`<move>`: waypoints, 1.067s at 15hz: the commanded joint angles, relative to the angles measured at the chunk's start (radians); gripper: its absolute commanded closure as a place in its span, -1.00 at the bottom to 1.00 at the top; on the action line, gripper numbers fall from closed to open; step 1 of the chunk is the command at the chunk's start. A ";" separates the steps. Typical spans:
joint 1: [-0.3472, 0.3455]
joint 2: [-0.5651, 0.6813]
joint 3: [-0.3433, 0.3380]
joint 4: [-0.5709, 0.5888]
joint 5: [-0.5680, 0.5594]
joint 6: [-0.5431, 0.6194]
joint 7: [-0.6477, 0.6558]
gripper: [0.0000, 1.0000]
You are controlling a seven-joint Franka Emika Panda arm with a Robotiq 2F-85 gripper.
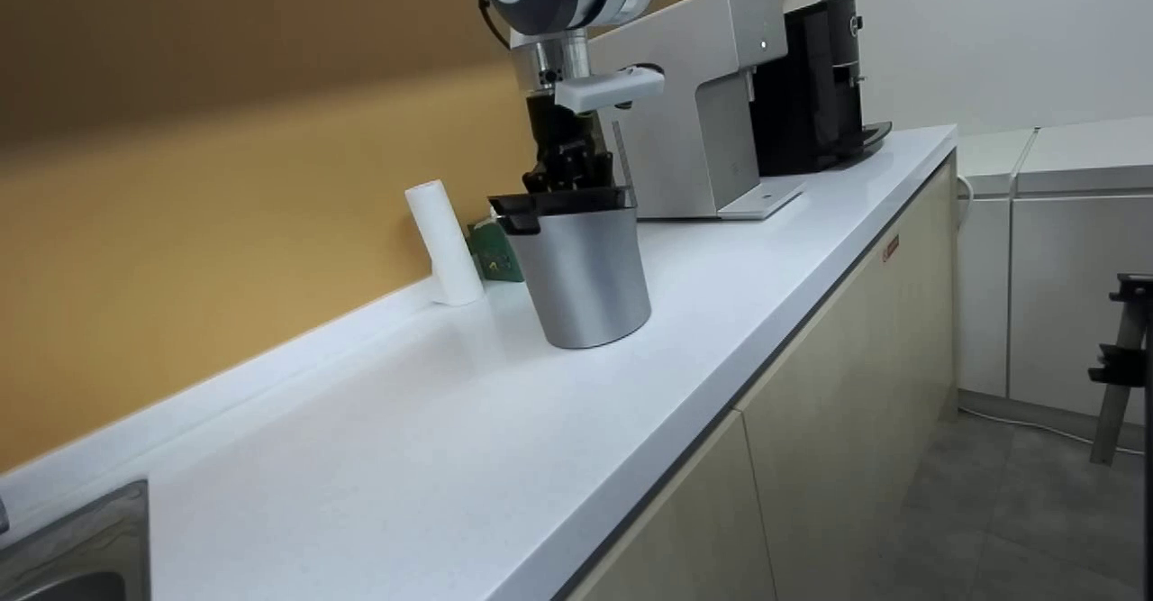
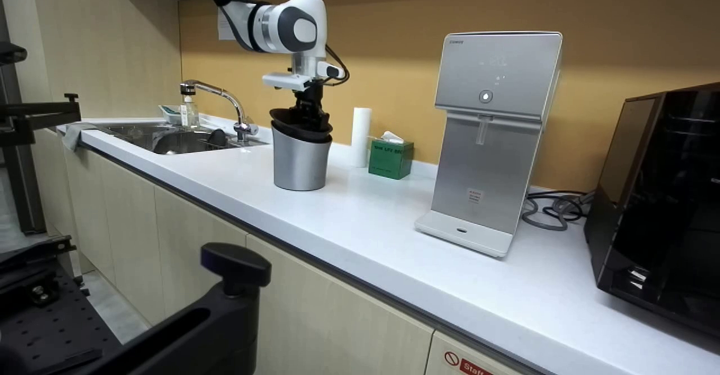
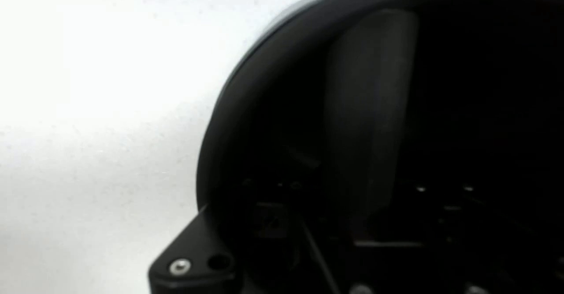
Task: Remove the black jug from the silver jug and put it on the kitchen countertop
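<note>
The silver jug [image 1: 590, 277] stands upright on the white kitchen countertop [image 1: 378, 457]; it also shows in an exterior view [image 2: 301, 164]. The black jug [image 2: 284, 117] sits in its mouth, with a dark rim showing above the silver one and looking slightly tilted. My gripper [image 2: 310, 117] points down into the black jug. In the wrist view the black jug's rim [image 3: 260, 67] curves round my gripper [image 3: 358, 197]. Its fingers are nearly closed inside, with a grey band of the jug's inside in view. The fingertips are lost in the dark interior.
A white paper roll [image 2: 360, 138] and a green tissue box [image 2: 390, 158] stand behind by the wall. A silver-white dispenser [image 2: 495, 139] and a black machine [image 2: 669, 206] stand along the counter. A sink [image 2: 185, 139] with a tap lies at the other end.
</note>
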 commanded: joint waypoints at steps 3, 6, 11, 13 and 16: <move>0.017 -0.062 0.022 0.016 0.020 -0.050 -0.003 0.95; 0.026 -0.088 0.018 0.027 -0.001 -0.053 0.012 0.95; 0.033 -0.137 0.005 0.100 -0.056 -0.105 0.038 0.95; 0.030 -0.156 0.003 0.142 -0.069 -0.138 0.048 0.95; 0.024 -0.184 -0.009 0.190 -0.102 -0.178 0.069 0.95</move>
